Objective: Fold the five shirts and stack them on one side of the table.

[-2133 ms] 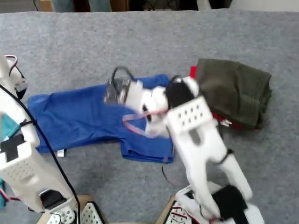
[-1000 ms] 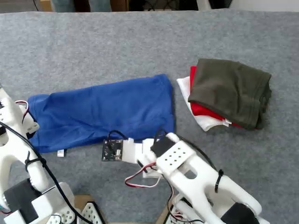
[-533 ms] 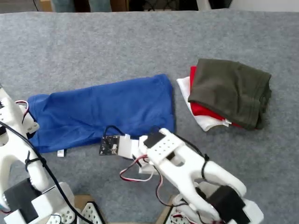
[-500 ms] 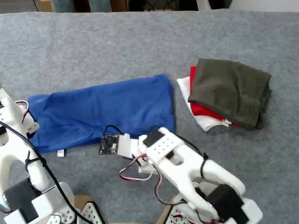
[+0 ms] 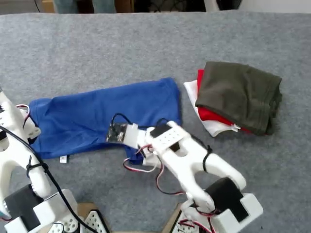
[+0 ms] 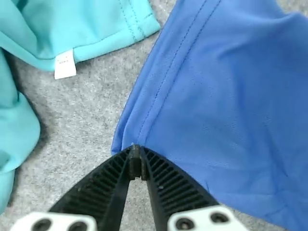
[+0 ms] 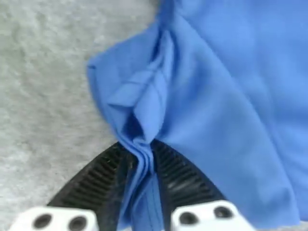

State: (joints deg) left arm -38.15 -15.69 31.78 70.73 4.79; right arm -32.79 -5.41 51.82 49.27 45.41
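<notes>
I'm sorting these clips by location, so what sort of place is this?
Probably a robotics lab bench: white robot arms at a grey fabric-covered table, working a blue shirt beside a folded stack.

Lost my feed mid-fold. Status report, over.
Left gripper shut and empty above blue shirt corner. Right gripper shut on its bunched hem. Folded stack sits apart; teal shirt lies near that blue corner.

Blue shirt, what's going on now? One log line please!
blue shirt: spread out | left gripper: shut, empty, over its edge | right gripper: shut on bunched edge | pile: three folded shirts
</notes>
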